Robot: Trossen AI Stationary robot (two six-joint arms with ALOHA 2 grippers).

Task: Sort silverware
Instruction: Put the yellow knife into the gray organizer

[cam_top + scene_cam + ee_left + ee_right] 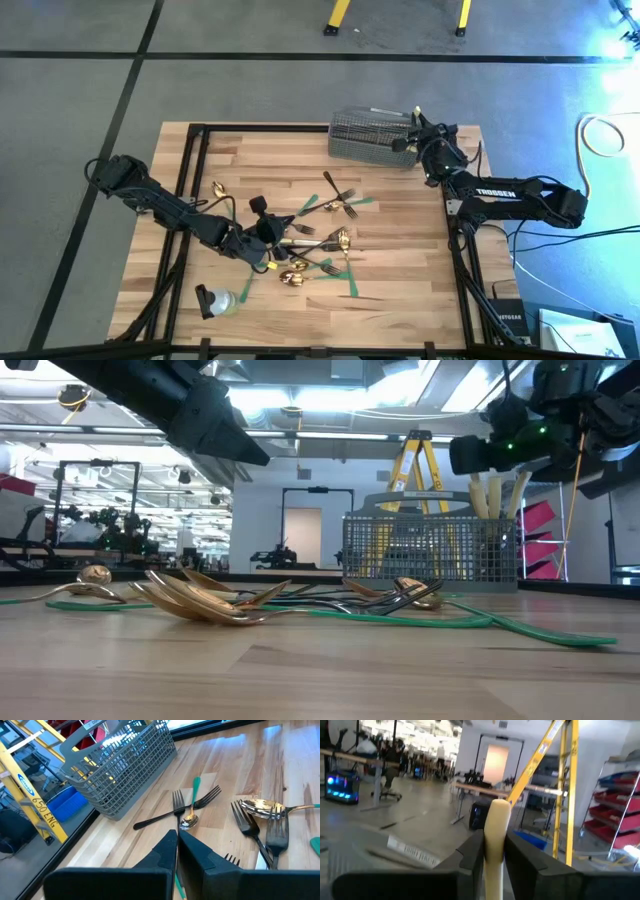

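Note:
Loose silverware lies at mid-table: dark forks (340, 195) (176, 815), gold spoons (338, 240) (262, 807), some with green handles. My left gripper (262, 235) (177, 845) hovers high above the pile's left part, shut and empty. The grey mesh basket (370, 135) (430, 550) stands at the far edge with cream handles (495, 495) sticking up from it. My right gripper (412, 132) (496, 850) is over the basket's right end, shut on a cream-handled knife (496, 835). My right gripper pinches the knife's cream handle (495, 855) between its two fingers. The handle lies along the fingers, and its rounded end (498, 807) reaches past the fingertips. The knife is lifted clear of the table, above the basket. Its blade is hidden behind the gripper.
A small clear bottle with a dark cap (215, 300) lies near the table's near left corner. Black frame rails (190, 170) run along the table's left and right sides. Bare wood (400, 260) lies right of the pile.

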